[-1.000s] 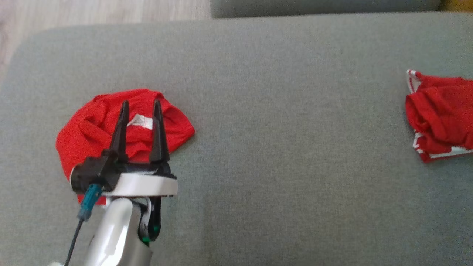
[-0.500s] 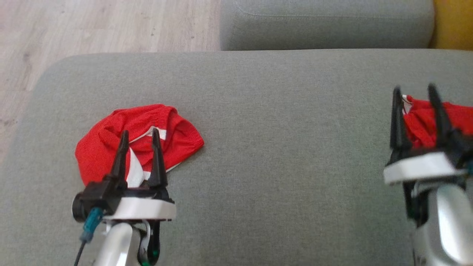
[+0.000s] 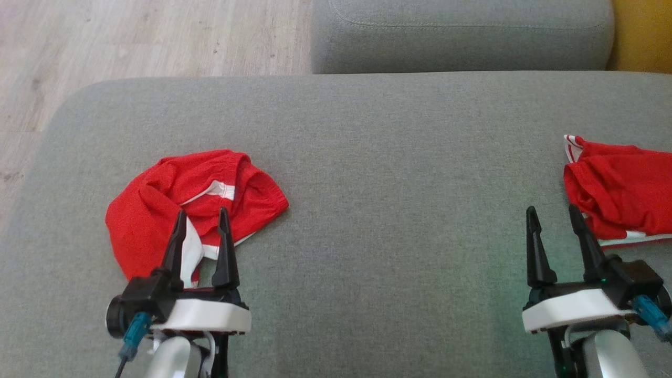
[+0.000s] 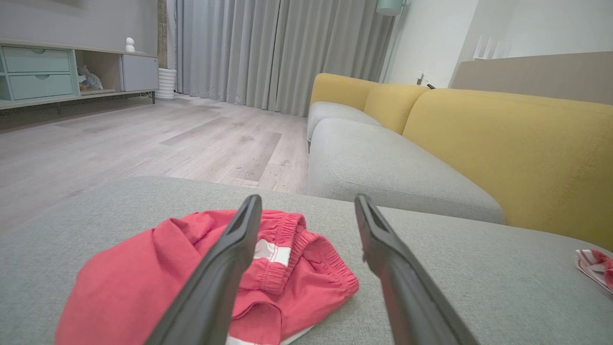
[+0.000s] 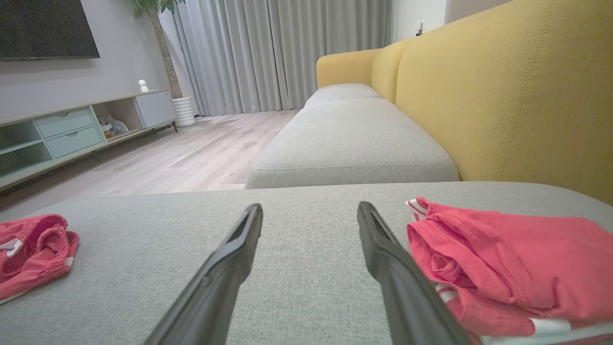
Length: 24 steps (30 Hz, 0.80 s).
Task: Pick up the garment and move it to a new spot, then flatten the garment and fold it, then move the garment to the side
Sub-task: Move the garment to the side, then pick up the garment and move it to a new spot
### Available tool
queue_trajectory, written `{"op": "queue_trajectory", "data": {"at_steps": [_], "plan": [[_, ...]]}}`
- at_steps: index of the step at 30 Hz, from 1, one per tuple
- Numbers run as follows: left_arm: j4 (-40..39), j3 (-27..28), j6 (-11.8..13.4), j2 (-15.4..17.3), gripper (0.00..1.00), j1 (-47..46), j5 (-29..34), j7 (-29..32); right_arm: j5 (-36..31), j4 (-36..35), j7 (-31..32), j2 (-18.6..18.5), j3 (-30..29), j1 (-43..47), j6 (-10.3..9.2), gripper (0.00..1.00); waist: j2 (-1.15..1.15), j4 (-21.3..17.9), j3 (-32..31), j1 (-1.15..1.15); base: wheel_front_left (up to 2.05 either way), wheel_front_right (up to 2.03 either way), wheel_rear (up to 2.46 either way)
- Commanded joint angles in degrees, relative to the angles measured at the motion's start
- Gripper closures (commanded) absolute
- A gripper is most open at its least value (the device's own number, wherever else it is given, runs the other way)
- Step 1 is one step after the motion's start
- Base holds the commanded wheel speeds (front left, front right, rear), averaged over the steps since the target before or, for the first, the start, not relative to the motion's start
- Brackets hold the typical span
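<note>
Head view, grey cushion (image 3: 399,157), left claw (image 3: 202,215) at shorts (image 3: 152,210), right claw (image 3: 551,211) beside other garment (image 3: 619,184), both spread.

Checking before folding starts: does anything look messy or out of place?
The red shorts at the left end of the grey cushion and the red-and-white garment at its right edge lie crumpled, not flat. Nothing looks spilled or damaged.

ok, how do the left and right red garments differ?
Left garment is a crumpled heap with a gathered waistband showing; right garment lies flatter, roughly folded. Left garment sits whole in the head view; right garment runs off its edge. Both are red with white trim, on the grey cushion.
</note>
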Motion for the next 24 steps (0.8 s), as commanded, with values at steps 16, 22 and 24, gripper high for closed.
{"op": "queue_trajectory", "data": {"at_steps": [16, 22, 24], "plan": [[-1.6, 2.4, 0.3, 0.4, 0.00, -2.8, -0.2, -0.4, 1.7, -4.3, -0.8, -0.3, 4.3, -1.5, -0.04, 0.00, 0.00, 2.5, 0.6, 0.00, 0.00, 0.00, 0.00], [-1.4, 2.9, 0.5, 0.4, 0.00, -2.4, 0.0, -0.4, 1.9, -4.6, -0.8, -0.3, 7.1, -0.7, -0.04, 0.00, 0.00, 7.4, 0.0, 0.00, 0.00, 0.00, 0.00], [-1.4, 3.0, 0.5, 0.4, 0.00, -2.2, 0.2, -0.4, 2.2, -4.7, -0.8, -0.3, 7.7, -0.6, -0.04, 0.00, 0.00, 9.3, -0.3, 0.00, 0.00, 0.00, 0.00]]}}
